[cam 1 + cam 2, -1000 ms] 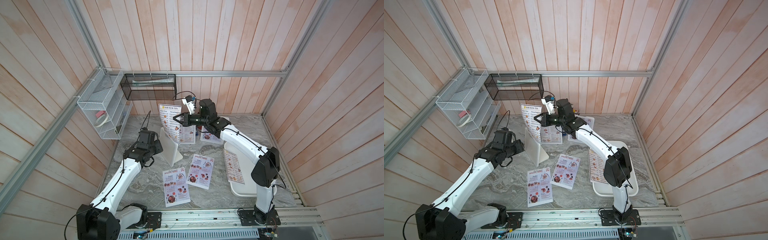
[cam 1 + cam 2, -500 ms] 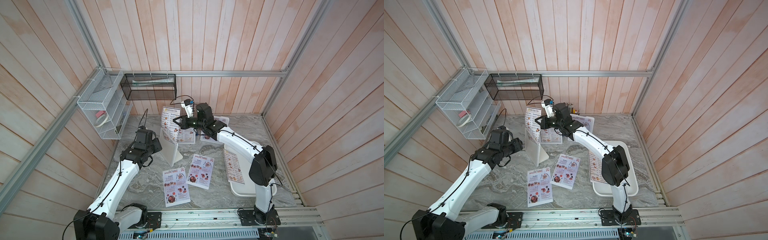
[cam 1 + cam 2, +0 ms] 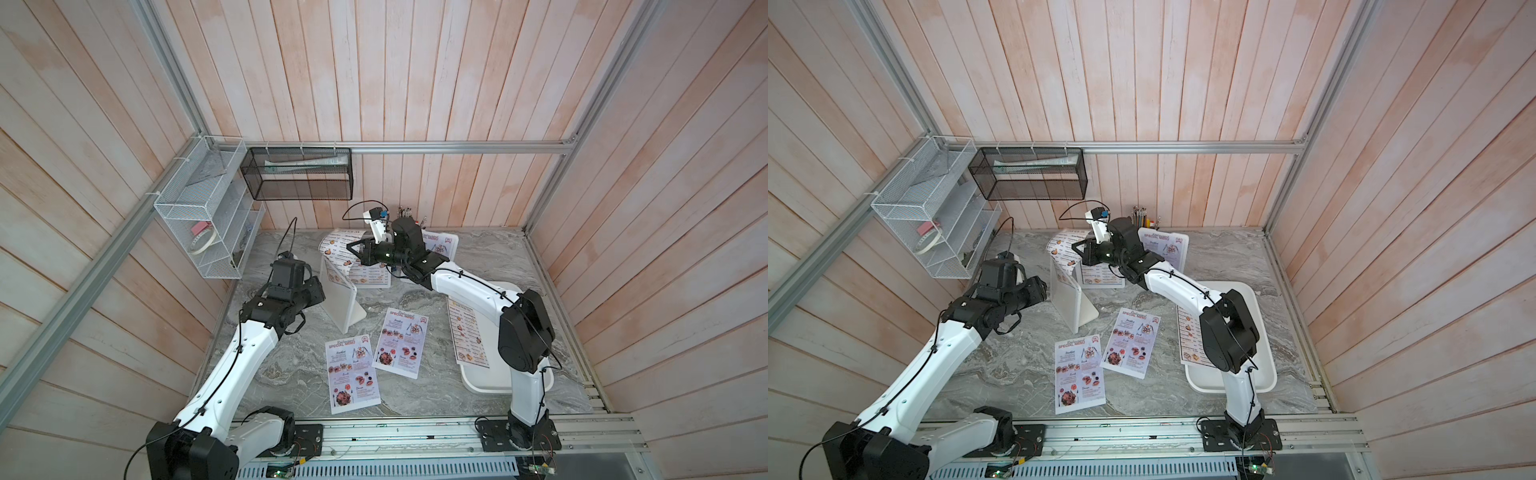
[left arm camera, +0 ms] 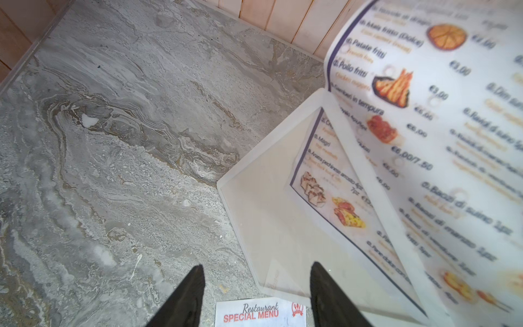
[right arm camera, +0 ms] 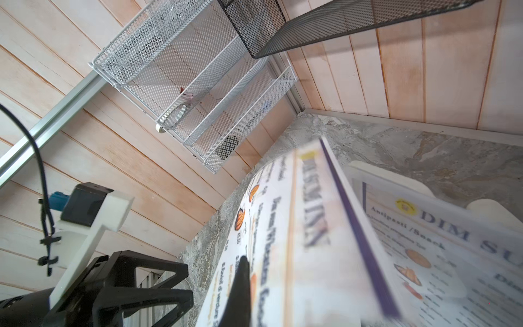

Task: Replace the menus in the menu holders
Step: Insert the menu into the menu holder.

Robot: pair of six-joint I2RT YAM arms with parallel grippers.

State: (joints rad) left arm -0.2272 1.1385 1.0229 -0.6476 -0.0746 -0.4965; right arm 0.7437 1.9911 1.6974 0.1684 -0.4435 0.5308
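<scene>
Right pincer (image 3: pixel 352 249) clamps the curled "DIM SUM INN" paper menu (image 3: pixel 332 242), lower end tucked in the white slanted plastic holder (image 3: pixel 347 307).
Left pincer (image 4: pixel 256 273) hangs with jaws apart just beside the holder's corner, above the grey marbled surface (image 4: pixel 113 141); a red-headed "Restaurant SPECIAL MENU" sheet (image 4: pixel 259 312) lies flat beneath.

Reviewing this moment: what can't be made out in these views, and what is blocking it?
- Where the right gripper pinches the Dim Sum Inn menu: its body hides the spot in both top views, and the right wrist view is blurred.
- Back menu holder: the right arm covers one side in both top views.
- Tray: the right arm crosses it, hiding what lies beneath.
- Left gripper: fingers cut off by the left wrist view's edge.
</scene>
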